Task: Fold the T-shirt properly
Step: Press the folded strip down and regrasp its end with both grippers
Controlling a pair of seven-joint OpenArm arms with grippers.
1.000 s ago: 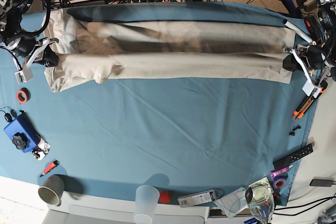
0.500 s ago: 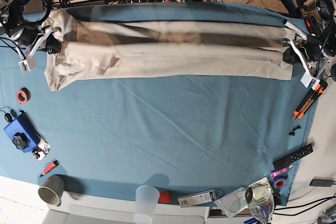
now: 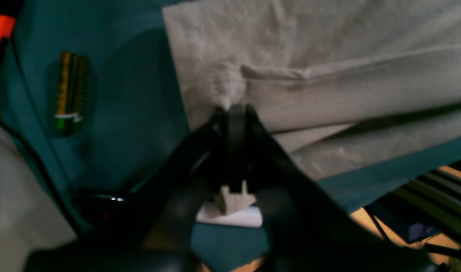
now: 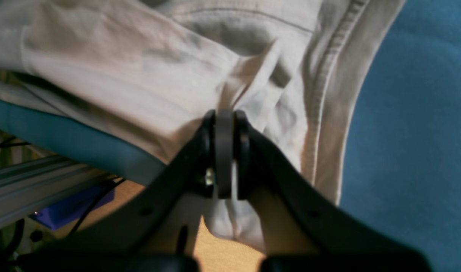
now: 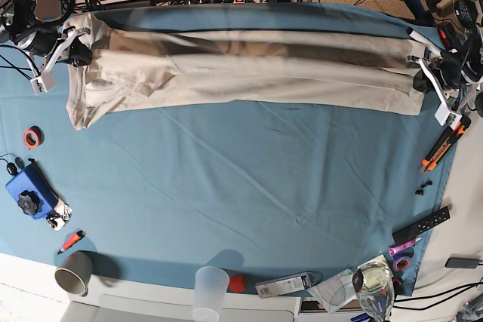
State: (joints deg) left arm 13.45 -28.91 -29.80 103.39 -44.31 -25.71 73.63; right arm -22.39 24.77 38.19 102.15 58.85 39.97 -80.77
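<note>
The beige T-shirt [image 5: 249, 73] lies as a long narrow band along the far edge of the blue tablecloth [image 5: 249, 186], folded lengthwise. My right gripper [image 5: 78, 54] is at its left end in the base view. The right wrist view shows that gripper [image 4: 224, 117] shut on a bunch of T-shirt [image 4: 120, 75] cloth beside a stitched seam. My left gripper [image 5: 417, 81] is at the band's right end. In the left wrist view, blurred, the left gripper [image 3: 234, 109] has its jaws close together, pinching a pucker at the T-shirt [image 3: 328, 94] hem corner.
A battery [image 3: 69, 92] lies on the cloth near the left gripper. An orange-and-black tool [image 5: 441, 148] and a remote [image 5: 421, 225] sit at the right edge. A red tape roll [image 5: 32, 138], a blue device [image 5: 29, 190], a paper cup [image 5: 73, 271] and a clear cup [image 5: 210, 288] line the left and near edges.
Both grippers have carried the shirt's near folded edge toward the far side of the table. The dark gap between the two layers still shows, and the band is about as wide as before.
</note>
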